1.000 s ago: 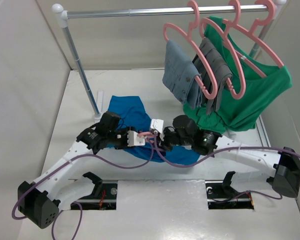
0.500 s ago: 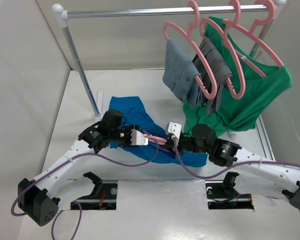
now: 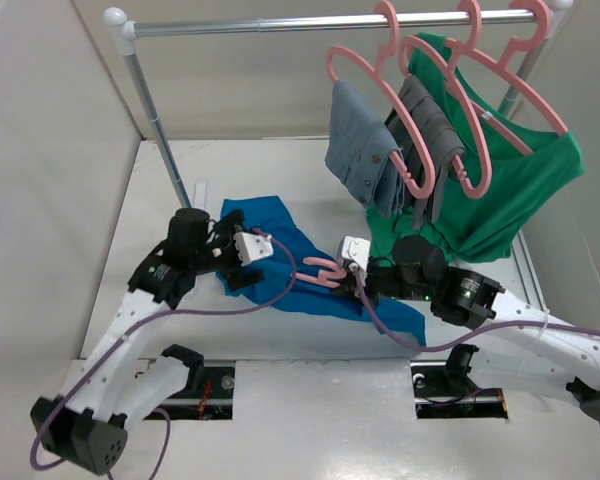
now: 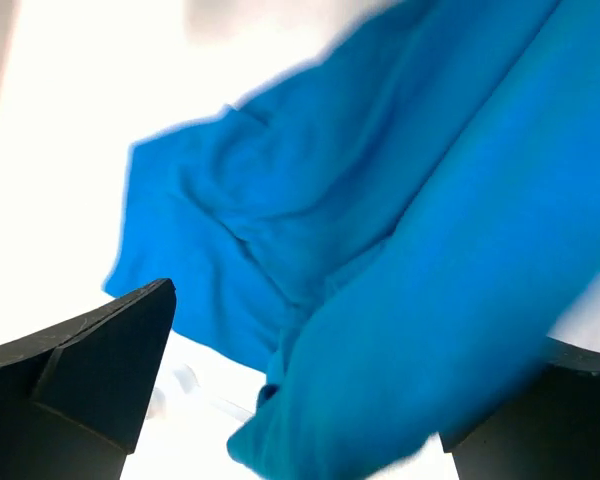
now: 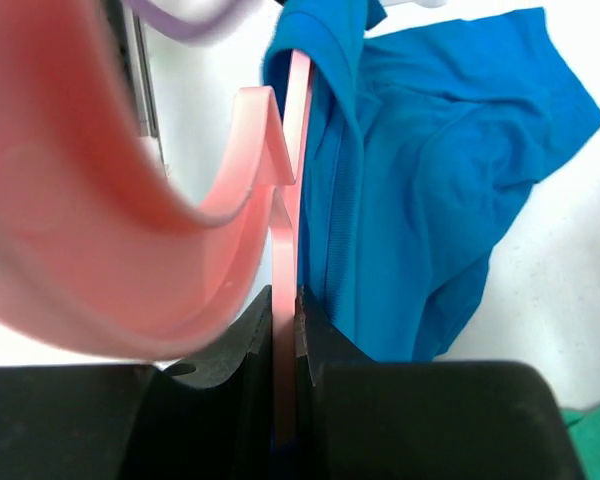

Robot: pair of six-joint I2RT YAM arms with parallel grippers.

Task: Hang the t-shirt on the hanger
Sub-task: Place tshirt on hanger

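We are looking at a robotics laboratory test cell: a flat white table (image 3: pixel 310 425), boxed in by plain white wall panels (image 3: pixel 40 150), carries two white-and-black robot arms (image 3: pixel 117 348) trailing purple cables (image 3: pixel 210 311), bolted at its near edge, and a silver metal garment rail (image 3: pixel 260 25) hung with pink plastic hangers (image 3: pixel 426 170) bearing grey folded garments (image 3: pixel 360 140) and a green shirt (image 3: pixel 525 190).

White table (image 3: pixel 310 165), metal clothes rail (image 3: pixel 280 24).

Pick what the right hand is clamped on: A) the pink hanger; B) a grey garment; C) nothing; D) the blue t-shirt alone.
A: in the right wrist view the right hand pinches the thin bar of the pink hanger, with the blue t-shirt beside it.
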